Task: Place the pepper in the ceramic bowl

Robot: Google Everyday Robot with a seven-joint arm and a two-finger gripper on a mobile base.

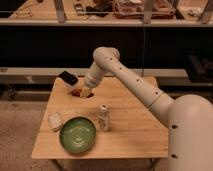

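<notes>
One step is in hand: the carry to the bowl. I have the gripper [84, 91] raised over the far left of the table [127, 132], jaws shut at the pepper [76, 92]; whether it's gripped I can't tell. Next: open the jaws over the ceramic bowl [78, 134].

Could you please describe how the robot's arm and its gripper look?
The arm is white and smooth, built of thick rounded segments with small dark dots along them, rising from a large white rounded body. The gripper, above the wooden table near its far left edge, has pale yellowish fingers.
</notes>
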